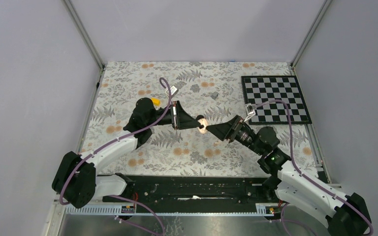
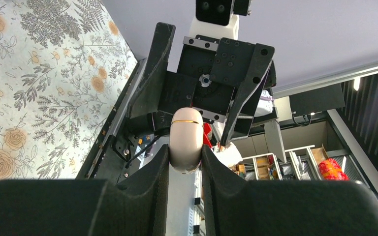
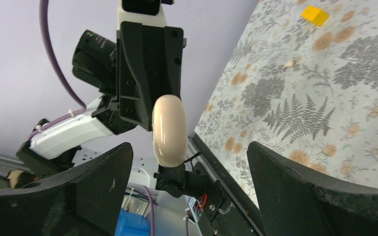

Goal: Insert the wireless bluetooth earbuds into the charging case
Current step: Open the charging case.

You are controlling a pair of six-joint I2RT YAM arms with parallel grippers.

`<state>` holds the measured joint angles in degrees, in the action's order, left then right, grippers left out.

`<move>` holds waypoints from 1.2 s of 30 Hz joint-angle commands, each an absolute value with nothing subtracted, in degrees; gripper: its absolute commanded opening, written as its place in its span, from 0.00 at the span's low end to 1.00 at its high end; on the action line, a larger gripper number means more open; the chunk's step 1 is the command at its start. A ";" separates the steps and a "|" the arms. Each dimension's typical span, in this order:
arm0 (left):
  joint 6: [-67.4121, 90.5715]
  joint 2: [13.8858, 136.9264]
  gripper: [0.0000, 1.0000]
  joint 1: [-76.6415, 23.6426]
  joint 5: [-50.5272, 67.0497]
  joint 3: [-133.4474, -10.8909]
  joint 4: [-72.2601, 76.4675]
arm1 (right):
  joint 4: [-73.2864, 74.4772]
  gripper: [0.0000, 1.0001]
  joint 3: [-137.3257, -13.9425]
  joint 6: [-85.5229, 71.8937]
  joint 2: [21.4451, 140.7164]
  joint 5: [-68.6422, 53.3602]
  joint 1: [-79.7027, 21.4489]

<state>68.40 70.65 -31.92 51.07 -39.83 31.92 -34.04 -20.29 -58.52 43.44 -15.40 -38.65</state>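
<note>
Right wrist view: charging case, a smooth, glossy cream oval pod, seen edge-on and upright. It is up off the table, pinched at its far end between the two matte black fingers of the left gripper, which are drawn in snug against its sides.

Right gripper: jaws spread wide, one black finger on each side of the case, neither touching it; holding nothing.

Left wrist view adds a thin gold line across the case near its far end, like a lid seam. The right wrist view does not show it. The lid looks shut.

Top view: case at the meeting point of both arms, above the floral-print cloth, a flat mat of grey ferns and orange blossoms.
- Small grey block: beyond the case, slightly right.
- Checkerboard, flat, black and white: well right of the case, farther back.
- Yellow block: left of the case, near the left arm.
- Small pale nub: on the cloth between case and yellow block, clear only from the right wrist; too small to say whether it is an earbud.
</note>
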 commanded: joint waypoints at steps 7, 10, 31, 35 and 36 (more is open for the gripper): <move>64.31 70.92 0.00 -32.08 54.75 -43.92 30.85 | -23.16 0.93 -29.77 -51.39 46.41 -13.17 -38.21; 64.12 70.97 0.00 -32.05 54.85 -44.27 30.41 | -22.26 0.93 -30.86 -50.36 47.29 -13.30 -38.17; 62.25 69.94 0.00 -32.07 56.32 -46.13 27.34 | -17.55 0.93 -28.49 -49.52 44.22 -10.20 -37.78; 62.23 69.54 0.00 -32.05 56.34 -46.47 27.11 | -16.73 0.93 -28.29 -49.08 44.42 -9.81 -37.59; 62.24 69.45 0.00 -32.03 56.40 -46.60 27.03 | -16.30 0.93 -28.28 -48.95 44.55 -9.61 -37.61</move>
<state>63.16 71.05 -31.92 54.87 -43.18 24.91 -18.04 -28.42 -50.70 44.47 -11.42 -38.17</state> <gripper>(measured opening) 0.270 0.932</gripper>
